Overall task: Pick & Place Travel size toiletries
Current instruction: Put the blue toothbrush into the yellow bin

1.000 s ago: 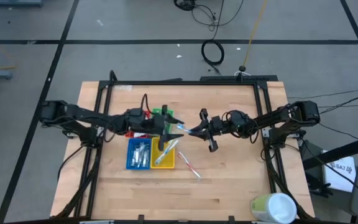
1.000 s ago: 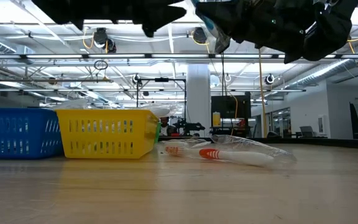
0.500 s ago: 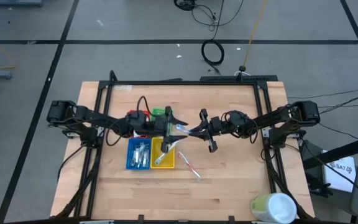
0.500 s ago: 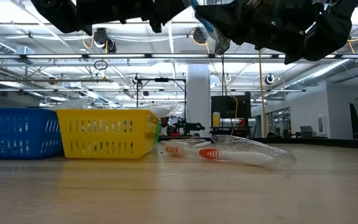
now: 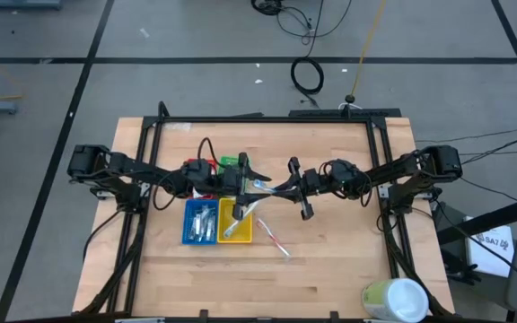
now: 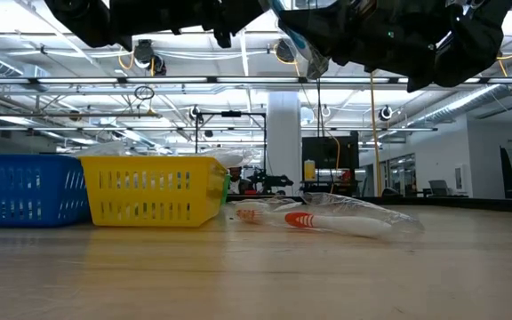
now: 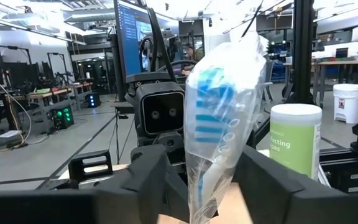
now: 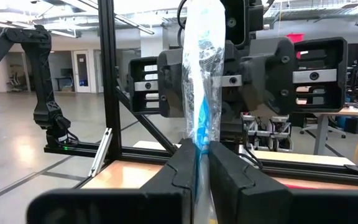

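Note:
A clear packet [image 5: 263, 185] with a blue and white brush inside hangs in the air between my two grippers, above the table's middle. My right gripper [image 5: 281, 189] comes from the table's right and is shut on it [image 8: 202, 168]. My left gripper [image 5: 248, 185] comes from the left and faces it. It is open, and its fingers [image 7: 148, 180] stand on either side of the packet's other end [image 7: 222, 112]. I cannot tell whether they touch it. My right gripper pinches one end of the clear packet [image 8: 199, 146] between its two fingers. The fingers lie level and come from the table's right. The packet is lifted clear of the table and sticks out past the fingertips toward my left gripper.
A blue tray [image 5: 200, 222] with silver tubes and a yellow tray [image 5: 236, 224] stand side by side under my left gripper. A green tray [image 5: 232, 162] stands behind them. A second packet with a red and white brush [image 5: 274, 238] lies on the wood. A pale green cylinder [image 5: 393, 299] stands at the near right corner.
My left gripper has gone a little toward the table's right and far edge, closer to the packet. My right gripper and the packet have kept still.

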Robot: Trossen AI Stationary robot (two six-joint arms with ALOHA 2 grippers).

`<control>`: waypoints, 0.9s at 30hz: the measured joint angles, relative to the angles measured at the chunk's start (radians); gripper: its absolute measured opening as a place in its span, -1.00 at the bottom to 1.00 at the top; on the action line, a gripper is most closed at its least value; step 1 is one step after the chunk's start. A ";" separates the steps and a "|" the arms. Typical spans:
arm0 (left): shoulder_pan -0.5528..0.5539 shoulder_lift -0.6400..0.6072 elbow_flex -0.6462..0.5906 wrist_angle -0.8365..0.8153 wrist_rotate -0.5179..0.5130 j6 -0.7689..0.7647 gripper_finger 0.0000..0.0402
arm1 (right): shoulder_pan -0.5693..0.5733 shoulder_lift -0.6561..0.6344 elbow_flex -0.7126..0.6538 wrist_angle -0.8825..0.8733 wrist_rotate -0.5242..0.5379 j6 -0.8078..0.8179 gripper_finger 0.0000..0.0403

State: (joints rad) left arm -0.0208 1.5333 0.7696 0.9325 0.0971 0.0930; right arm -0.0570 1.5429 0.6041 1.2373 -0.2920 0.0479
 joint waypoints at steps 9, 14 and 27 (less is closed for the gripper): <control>0.000 0.000 0.000 -0.014 0.000 0.006 -0.92 | -0.001 0.000 0.000 -0.010 0.005 -0.001 -0.93; 0.000 -0.025 0.000 -0.074 -0.045 0.004 -0.95 | 0.000 0.000 0.001 -0.062 0.030 -0.034 -0.78; -0.056 -0.409 0.002 -0.834 -0.263 -0.220 -0.98 | -0.029 0.000 0.001 -0.194 0.059 -0.035 0.21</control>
State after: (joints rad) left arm -0.0764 1.1241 0.7718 0.0984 -0.1659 -0.1270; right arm -0.0862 1.5429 0.6048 1.0438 -0.2328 0.0132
